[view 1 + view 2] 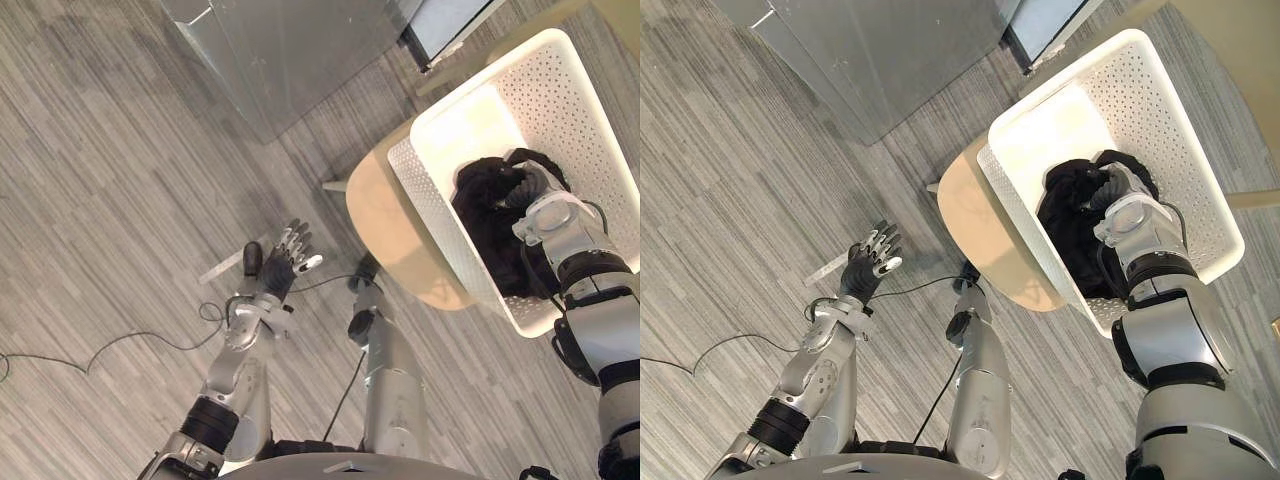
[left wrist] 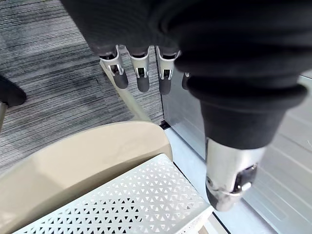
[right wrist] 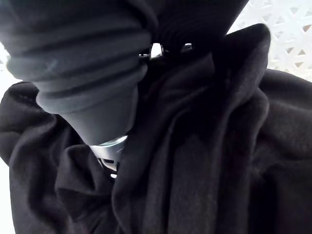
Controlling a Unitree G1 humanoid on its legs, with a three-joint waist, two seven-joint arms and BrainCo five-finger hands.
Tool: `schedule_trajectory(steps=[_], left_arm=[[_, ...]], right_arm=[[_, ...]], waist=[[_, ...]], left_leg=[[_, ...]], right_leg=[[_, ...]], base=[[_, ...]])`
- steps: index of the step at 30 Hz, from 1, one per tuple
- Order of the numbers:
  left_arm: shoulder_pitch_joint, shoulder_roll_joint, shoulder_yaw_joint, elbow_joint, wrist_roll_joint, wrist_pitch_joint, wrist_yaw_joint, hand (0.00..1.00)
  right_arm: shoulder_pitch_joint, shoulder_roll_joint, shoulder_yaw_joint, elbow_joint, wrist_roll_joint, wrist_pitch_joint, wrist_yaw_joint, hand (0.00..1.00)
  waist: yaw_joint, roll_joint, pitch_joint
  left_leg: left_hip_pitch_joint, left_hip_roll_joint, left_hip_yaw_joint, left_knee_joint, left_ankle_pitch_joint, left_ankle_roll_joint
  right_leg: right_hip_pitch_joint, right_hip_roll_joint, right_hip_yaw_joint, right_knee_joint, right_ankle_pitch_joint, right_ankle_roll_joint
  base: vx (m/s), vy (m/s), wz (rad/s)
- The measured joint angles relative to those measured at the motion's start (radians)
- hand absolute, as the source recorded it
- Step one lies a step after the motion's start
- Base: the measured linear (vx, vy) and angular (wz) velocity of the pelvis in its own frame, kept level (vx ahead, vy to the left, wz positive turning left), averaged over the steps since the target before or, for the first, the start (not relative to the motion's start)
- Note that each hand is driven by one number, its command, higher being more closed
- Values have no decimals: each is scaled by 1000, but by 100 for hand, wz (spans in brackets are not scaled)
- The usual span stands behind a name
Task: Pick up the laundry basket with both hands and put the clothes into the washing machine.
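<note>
Operator, your left arm is bent forward over the grey floor point(image 1: 100, 200). The left hand point(image 1: 283, 262) is raised, its fingers straight and spread, holding nothing. It stands well apart from the white laundry basket point(image 1: 560, 100), off to that basket's left. Your right arm reaches down into the basket and the right hand point(image 1: 522, 190) is sunk in the black clothes point(image 1: 487, 220). Whether it grips them cannot be told, as the cloth covers it. The basket rests on a beige round stool point(image 1: 385, 215), with the clothes heaped at the end nearest your right arm
</note>
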Motion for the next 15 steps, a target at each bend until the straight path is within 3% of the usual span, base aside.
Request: schedule_trajectory(steps=[11, 15], left_arm=[[-11, -31, 24, -18, -38, 0, 26, 0], [-13, -27, 25, -32, -38, 0, 28, 0]], right_arm=[[73, 120, -199, -62, 238, 25, -43, 100], [133, 173, -293, -177, 324, 38, -53, 100]], waist=[[5, 1, -5], [-2, 0, -9]], left_leg=[[83, 33, 27, 14, -9, -7], [139, 34, 29, -3, -8, -8]], right_leg=[[69, 33, 11, 4, -13, -17], [124, 40, 12, -15, -11, -16]], base=[[15, -17, -8], [0, 0, 0]])
